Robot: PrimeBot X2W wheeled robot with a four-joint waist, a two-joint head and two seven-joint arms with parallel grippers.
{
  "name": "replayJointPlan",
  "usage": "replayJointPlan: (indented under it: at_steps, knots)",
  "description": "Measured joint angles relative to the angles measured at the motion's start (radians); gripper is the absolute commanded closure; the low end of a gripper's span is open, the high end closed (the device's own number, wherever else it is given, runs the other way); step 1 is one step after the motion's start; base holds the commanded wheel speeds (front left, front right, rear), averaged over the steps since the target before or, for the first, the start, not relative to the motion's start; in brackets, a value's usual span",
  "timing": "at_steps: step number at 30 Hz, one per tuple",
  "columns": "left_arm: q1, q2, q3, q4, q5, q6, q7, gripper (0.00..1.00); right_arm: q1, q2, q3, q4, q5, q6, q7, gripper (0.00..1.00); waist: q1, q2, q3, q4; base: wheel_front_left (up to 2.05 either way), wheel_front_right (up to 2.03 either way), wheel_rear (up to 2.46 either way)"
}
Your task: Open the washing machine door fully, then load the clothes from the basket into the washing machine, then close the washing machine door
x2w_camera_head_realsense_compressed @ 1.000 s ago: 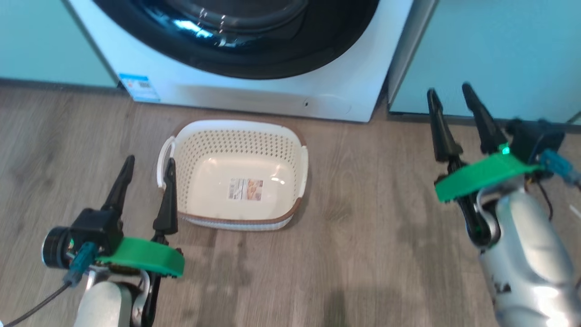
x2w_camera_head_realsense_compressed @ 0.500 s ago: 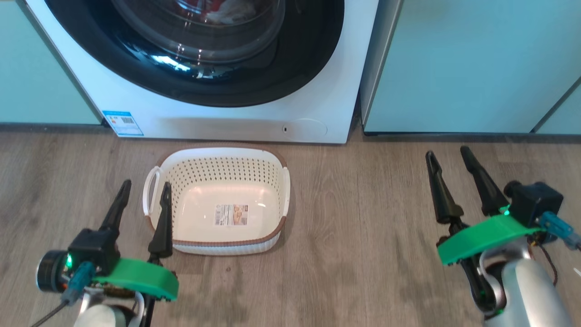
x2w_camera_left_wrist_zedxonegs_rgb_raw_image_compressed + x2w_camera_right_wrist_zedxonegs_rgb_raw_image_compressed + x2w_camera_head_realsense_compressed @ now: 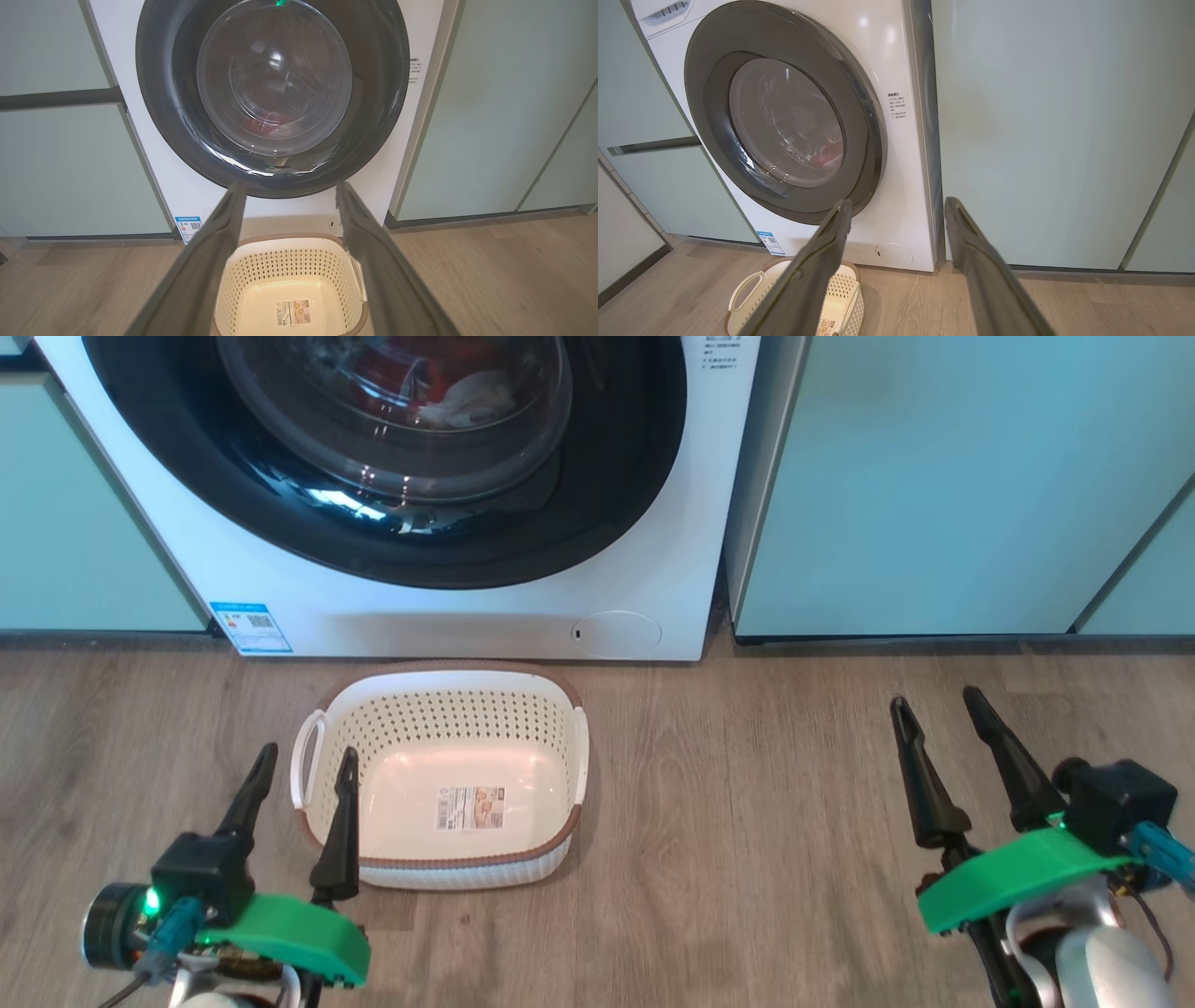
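Looks finished: clothes point(image 3: 439, 392) behind shut washing machine door point(image 3: 625, 448), basket point(image 3: 448, 669) empty, left tool point(image 3: 310, 751) and right tool point(image 3: 935, 696) spread, holding nothing. Calls only for parking.

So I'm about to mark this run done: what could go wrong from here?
The round black-rimmed glass door looks shut, but a latch can't be confirmed, so it may spring open. The empty cream perforated plastic basket sits close to the open left jaws, so any forward move could knock it.
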State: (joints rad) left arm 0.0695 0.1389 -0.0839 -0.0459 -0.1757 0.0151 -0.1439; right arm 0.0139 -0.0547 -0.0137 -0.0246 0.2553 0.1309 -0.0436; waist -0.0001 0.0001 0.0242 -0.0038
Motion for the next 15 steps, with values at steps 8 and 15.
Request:
replayJointPlan:
  at_steps: [8,15]
  knots:
    - [0.011,0.008,-0.007,-0.002,0.000,0.007,0.003,0.00,0.021,0.004,-0.012,-0.018,0.001,0.000,0.008,0.00,0.0000,0.0000,-0.005,-0.004,0.00,0.00,0.00]
    - [0.015,0.012,-0.009,-0.005,-0.003,0.015,0.003,0.00,0.021,0.004,-0.015,-0.022,0.010,0.000,0.008,0.00,0.0000,0.0000,-0.001,-0.003,0.00,0.00,0.00]
